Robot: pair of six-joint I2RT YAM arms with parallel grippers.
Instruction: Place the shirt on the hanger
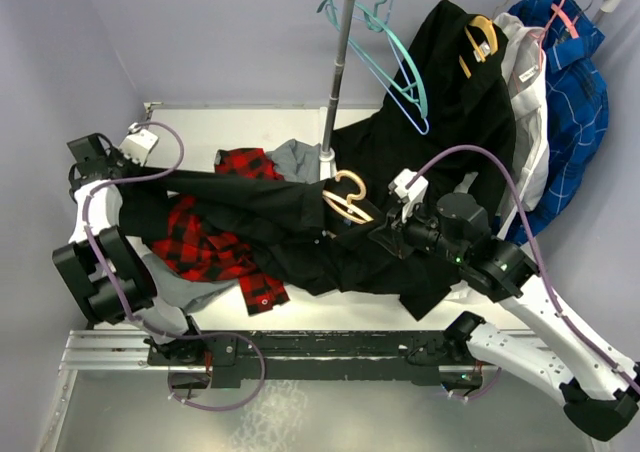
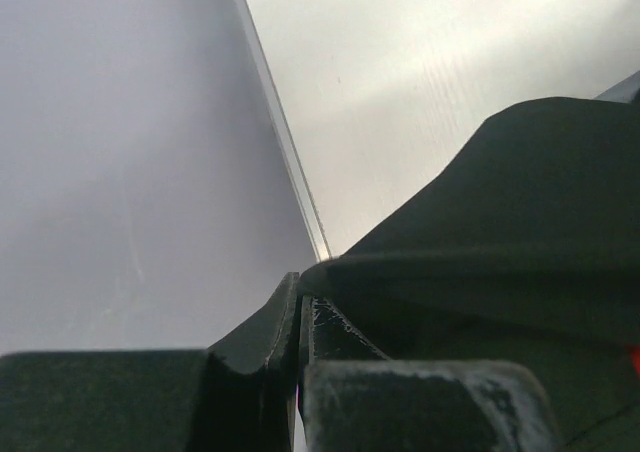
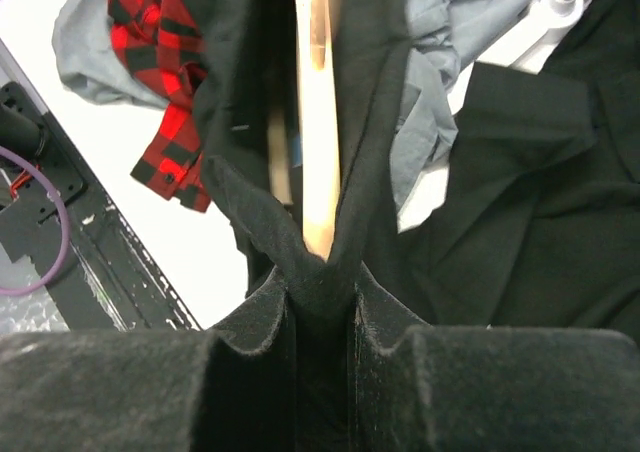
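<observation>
Landmark taken: the rack pole (image 1: 338, 82), standing toward the back of the table (image 1: 200, 130).

Shirt (image 1: 260, 197): black. It is drawn out in a long band passing just in front of the pole's foot, from far left of the pole to slightly right of it. It is stretched between the two grippers. Part of it is laid over a red-and-black plaid shirt (image 1: 205, 237), which is spread left of the pole and nearer the arms. A grey garment (image 1: 295, 157) is bunched just left of the pole's foot.

Hanger (image 1: 347, 197): tan wood, noted directly in front of the pole's foot with the hook turned toward the pole. Its lower part is covered by shirt cloth.

Left gripper (image 2: 300, 312): placed far left of the pole. The jaws are fully closed, and an edge of black shirt cloth is pinched at the tips.

Right gripper (image 3: 322, 302): placed in front of the pole and slightly to its right. The jaws are set narrow and clamped on a fold of shirt cloth. The hanger's wooden arm is seen inside this fold, its end just at the fingertips. Whether wood lies between the pads cannot be told.
</observation>
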